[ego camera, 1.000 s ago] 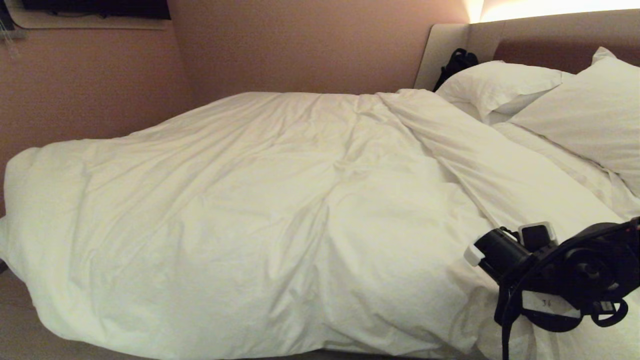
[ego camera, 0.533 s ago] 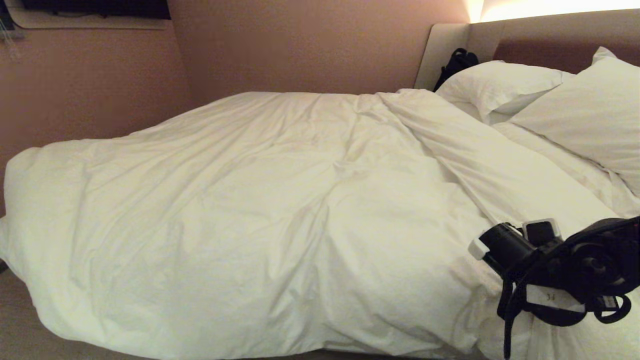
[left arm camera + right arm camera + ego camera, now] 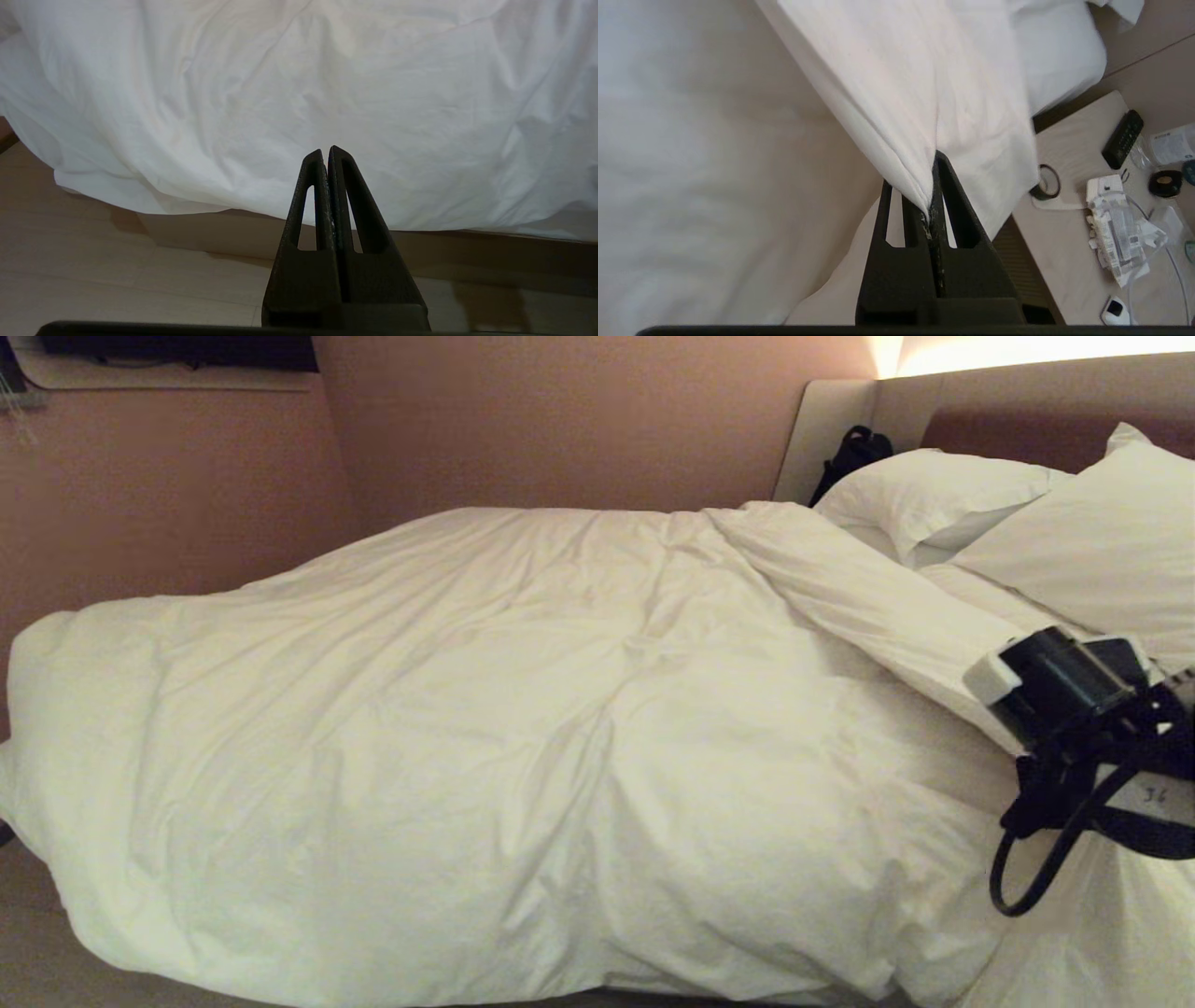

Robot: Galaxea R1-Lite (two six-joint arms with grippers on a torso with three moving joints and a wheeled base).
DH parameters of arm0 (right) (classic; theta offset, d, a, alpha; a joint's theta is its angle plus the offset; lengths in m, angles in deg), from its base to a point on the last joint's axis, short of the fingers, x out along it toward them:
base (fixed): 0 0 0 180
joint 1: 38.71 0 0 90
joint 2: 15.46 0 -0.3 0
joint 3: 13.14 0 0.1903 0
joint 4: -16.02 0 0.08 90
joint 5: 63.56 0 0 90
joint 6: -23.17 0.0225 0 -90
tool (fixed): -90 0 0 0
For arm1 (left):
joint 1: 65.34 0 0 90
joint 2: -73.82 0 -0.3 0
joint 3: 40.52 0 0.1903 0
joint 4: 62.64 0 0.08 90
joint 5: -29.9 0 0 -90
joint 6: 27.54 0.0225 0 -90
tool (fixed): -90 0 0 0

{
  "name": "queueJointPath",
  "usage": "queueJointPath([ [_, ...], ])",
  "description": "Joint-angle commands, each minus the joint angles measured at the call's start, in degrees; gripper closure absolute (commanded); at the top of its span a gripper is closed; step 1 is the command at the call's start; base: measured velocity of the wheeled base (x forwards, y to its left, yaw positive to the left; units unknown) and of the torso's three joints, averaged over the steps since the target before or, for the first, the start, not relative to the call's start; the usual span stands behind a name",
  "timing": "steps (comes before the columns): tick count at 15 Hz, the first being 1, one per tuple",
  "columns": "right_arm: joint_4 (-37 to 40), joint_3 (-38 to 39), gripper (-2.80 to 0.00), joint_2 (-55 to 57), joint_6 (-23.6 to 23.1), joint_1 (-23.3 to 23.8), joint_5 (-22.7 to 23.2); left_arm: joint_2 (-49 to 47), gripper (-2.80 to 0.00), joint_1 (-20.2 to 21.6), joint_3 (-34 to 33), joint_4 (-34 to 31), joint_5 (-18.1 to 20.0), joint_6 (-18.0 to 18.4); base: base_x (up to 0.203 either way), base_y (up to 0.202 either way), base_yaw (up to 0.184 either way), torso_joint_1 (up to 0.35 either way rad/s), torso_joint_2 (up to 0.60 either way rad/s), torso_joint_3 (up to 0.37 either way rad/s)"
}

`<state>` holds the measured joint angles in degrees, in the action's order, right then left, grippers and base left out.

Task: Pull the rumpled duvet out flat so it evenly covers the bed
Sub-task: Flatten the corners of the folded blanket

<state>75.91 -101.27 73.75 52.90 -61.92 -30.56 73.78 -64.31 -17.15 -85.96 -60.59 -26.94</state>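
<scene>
My right gripper point(image 3: 930, 186) is clamped on the duvet point(image 3: 485, 728) edge at the bed's point(image 3: 261, 233) near right; the duvet lies rumpled across it. My left gripper point(image 3: 325, 154), pinched together, hangs by the near side.

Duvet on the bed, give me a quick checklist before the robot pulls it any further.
1. Right gripper shut on the duvet edge: ok.
2. Fold pinched between the fingers: ok.
3. Left gripper shut, empty, low beside the bed's side: ok.
4. Duvet flat and even: not ok, rumpled, folded back near the pillows.
5. Nightstand clutter beside the pull path: present.
</scene>
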Motion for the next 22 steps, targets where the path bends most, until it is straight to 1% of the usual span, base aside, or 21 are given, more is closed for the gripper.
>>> queueJointPath([
  [1,8.7,-3.3,0.00,-2.8,0.2,0.0,-0.3,0.0,0.00,0.0,0.0,0.0,0.0,0.0,0.000,0.000,0.000,0.000,0.00,0.000],
  [4,13.6,-10.4,0.00,-4.0,0.1,0.0,0.3,0.0,0.00,0.0,0.0,0.0,0.0,0.0,0.000,0.000,0.000,0.000,0.00,0.000],
  [6,15.7,-15.3,0.00,-4.2,0.1,0.0,2.0,0.0,0.00,0.0,0.0,0.0,0.0,0.0,0.000,0.000,0.000,0.000,0.00,0.000],
  [8,16.6,-19.4,0.00,-4.1,0.1,0.0,4.8,0.0,0.00,0.0,0.0,0.0,0.0,0.0,0.000,0.000,0.000,0.000,0.00,0.000],
  [11,16.1,-22.3,0.00,-2.5,0.5,-0.7,10.0,0.0,0.00,0.0,0.0,0.0,0.0,0.0,0.000,0.000,0.000,0.000,0.00,0.000],
  [14,12.1,-22.0,0.00,0.8,1.2,-0.6,16.1,0.0,0.00,0.0,0.0,0.0,0.0,0.0,0.000,0.000,0.000,0.000,0.00,0.000],
  [16,9.3,-19.6,0.00,3.2,2.8,-0.6,19.7,0.0,0.00,0.0,0.0,0.0,0.0,0.0,0.000,0.000,0.000,0.000,0.00,0.000],
  [20,4.7,-17.2,0.00,8.0,6.2,-0.6,21.0,0.0,0.00,0.0,0.0,0.0,0.0,0.0,0.000,0.000,0.000,0.000,0.00,0.000],
  [21,4.3,-17.2,0.00,9.0,7.0,-0.7,22.5,0.0,0.00,0.0,0.0,0.0,0.0,0.0,0.000,0.000,0.000,0.000,0.00,0.000],
  [22,4.2,-17.2,0.00,9.2,7.3,-0.7,24.9,0.0,0.00,0.0,0.0,0.0,0.0,0.0,0.000,0.000,0.000,0.000,0.00,0.000],
])
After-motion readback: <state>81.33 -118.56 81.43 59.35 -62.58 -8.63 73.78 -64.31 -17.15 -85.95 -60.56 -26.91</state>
